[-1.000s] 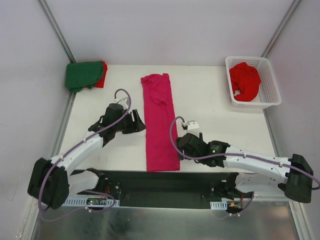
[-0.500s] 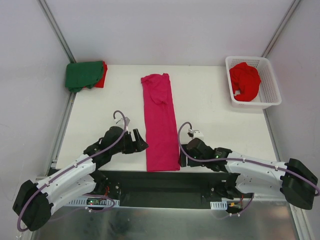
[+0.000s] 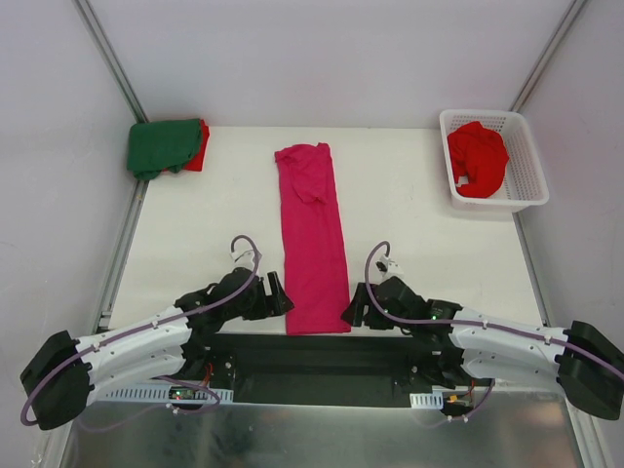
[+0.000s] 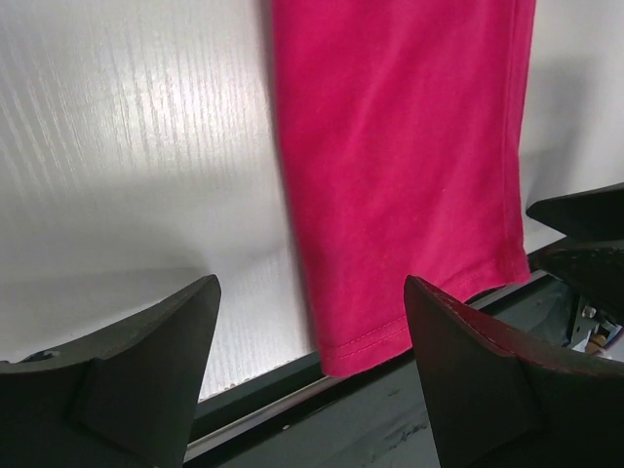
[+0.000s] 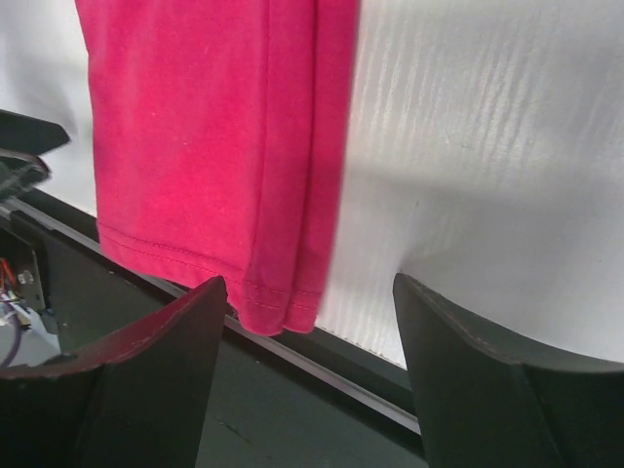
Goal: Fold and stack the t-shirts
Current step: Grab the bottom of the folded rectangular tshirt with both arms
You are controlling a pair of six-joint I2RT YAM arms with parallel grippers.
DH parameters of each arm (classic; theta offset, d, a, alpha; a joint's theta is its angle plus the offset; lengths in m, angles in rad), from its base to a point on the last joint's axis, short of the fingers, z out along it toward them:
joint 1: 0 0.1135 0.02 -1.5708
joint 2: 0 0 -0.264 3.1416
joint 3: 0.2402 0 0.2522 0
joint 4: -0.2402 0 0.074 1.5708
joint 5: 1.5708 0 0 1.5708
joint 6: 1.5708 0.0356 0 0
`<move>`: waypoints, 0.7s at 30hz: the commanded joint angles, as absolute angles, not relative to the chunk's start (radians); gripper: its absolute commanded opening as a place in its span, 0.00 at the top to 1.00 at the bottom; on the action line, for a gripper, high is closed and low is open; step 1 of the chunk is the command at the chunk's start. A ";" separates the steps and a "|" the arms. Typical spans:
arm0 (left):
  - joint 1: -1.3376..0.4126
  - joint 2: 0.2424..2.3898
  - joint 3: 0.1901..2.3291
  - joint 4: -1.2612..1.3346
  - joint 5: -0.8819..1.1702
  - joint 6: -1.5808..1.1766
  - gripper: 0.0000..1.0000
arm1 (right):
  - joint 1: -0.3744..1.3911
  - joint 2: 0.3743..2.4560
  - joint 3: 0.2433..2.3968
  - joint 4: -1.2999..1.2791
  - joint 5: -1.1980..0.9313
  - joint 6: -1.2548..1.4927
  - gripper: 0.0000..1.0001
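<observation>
Magenta t-shirt (image 3: 312, 239): folded into long narrow strip, flat along bench (image 3: 429, 244) centre, far to near; hem at bench near edge.
Green t-shirt (image 3: 161, 146): folded, bench far-left corner.
Red t-shirt (image 3: 200, 156): same corner, mostly covered by green one.
2nd red t-shirt (image 3: 478, 158): crumpled in basket (image 3: 525, 183), bench far-right corner.
L tool (image 3: 280, 295): low at bench near edge, just left of centre; jaws wide apart, nothing gripped.
R tool (image 3: 353, 310): bench near edge, just right of centre; jaws wide apart, nothing gripped.

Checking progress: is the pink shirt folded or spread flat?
Partly folded: the pink shirt lies as a long narrow strip, layers doubled along one edge.
</observation>
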State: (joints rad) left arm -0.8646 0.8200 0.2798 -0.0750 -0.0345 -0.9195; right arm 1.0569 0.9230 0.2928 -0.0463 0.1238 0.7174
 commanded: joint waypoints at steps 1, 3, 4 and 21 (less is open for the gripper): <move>-0.911 0.818 0.247 -0.041 -0.113 -0.989 0.24 | 1.063 0.916 0.275 -0.014 0.103 0.769 0.27; -0.928 0.821 0.239 -0.041 -0.123 -1.003 0.24 | 1.071 0.913 0.281 -0.021 0.107 0.769 0.27; -0.933 0.827 0.239 -0.040 -0.132 -1.005 0.24 | 1.078 0.911 0.284 -0.034 0.112 0.772 0.27; -1.052 0.896 0.262 -0.011 -0.132 -1.086 0.49 | 1.206 0.960 0.279 -0.025 0.192 0.853 0.37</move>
State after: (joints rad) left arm -1.0115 0.9058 0.2554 0.0040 -0.1326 -1.0424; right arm 1.1927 0.9440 0.2829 -0.0212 0.1543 0.8276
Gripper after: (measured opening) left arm 0.503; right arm 0.627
